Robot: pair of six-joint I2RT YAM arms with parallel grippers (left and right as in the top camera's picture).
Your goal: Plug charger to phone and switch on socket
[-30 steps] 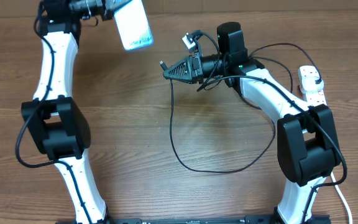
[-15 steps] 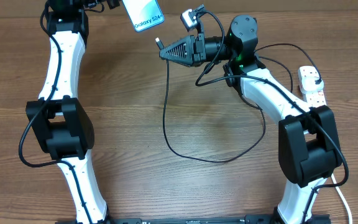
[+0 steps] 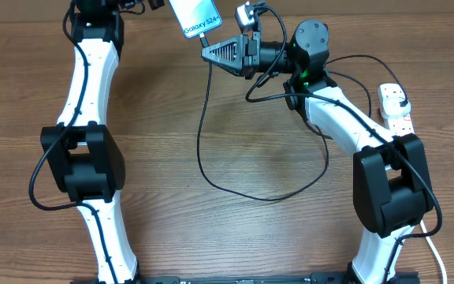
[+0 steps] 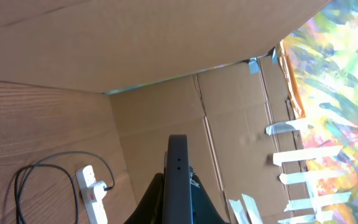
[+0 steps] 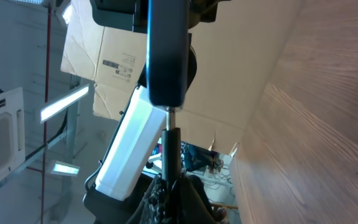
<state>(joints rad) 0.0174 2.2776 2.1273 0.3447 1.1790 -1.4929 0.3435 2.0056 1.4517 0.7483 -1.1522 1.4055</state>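
Observation:
My left gripper (image 3: 162, 5) is shut on the phone (image 3: 196, 16) and holds it in the air at the table's far edge, with the light blue screen facing up. In the left wrist view the phone (image 4: 178, 177) stands edge-on between the fingers (image 4: 178, 208). My right gripper (image 3: 207, 54) is shut on the charger's connector end, just below the phone. In the right wrist view the connector tip (image 5: 169, 118) meets the phone's end (image 5: 166, 56) above my fingers (image 5: 169, 186). The black charger cable (image 3: 203, 166) hangs in a loop over the table. The socket (image 3: 395, 107) lies far right with the cable plugged in.
The socket also shows in the left wrist view (image 4: 93, 190) with the charger's cable running from it. Cardboard walls (image 4: 166, 56) stand behind the table's far edge. The socket's thick white cord (image 3: 434, 252) runs off at the front right.
The left arm has carried the phone to the right along the far edge. The right gripper has moved up with the connector until it meets the phone's end.

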